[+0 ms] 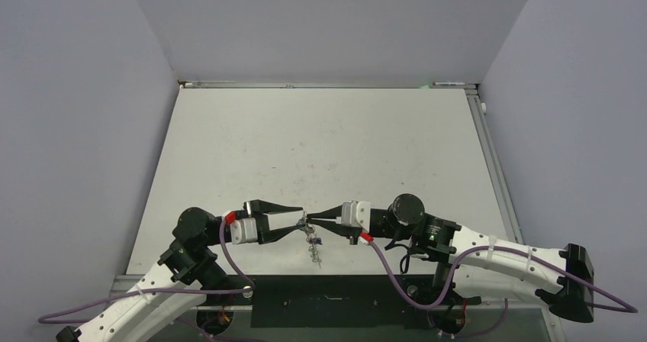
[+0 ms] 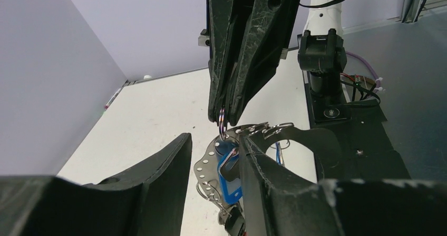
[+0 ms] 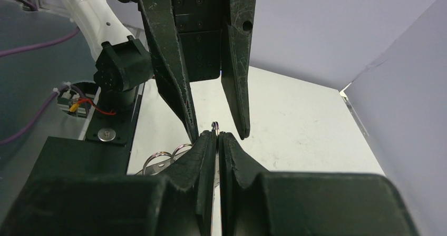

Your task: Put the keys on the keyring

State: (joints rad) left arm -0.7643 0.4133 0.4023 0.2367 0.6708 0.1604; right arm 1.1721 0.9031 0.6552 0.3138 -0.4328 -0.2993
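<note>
The right end effector [image 1: 314, 217] is pressed shut on a small metal ring [image 2: 222, 121], just below the middle of the overhead frame. The keys [image 1: 313, 244] hang from that ring as one silvery bunch above the white desk [image 1: 320, 143]. In the left wrist view, at lower centre, the bunch shows a blue plastic tag [image 2: 230, 180], a curved silvery strip [image 2: 203, 167] pierced with small holes, and two thin split rings [image 2: 263, 129] lying side by side. The left end effector [image 1: 300, 218] stands with its fingers apart, one on each side of the pinched ring, gripping nothing. I cannot tell which of these pieces is the keyring.
</note>
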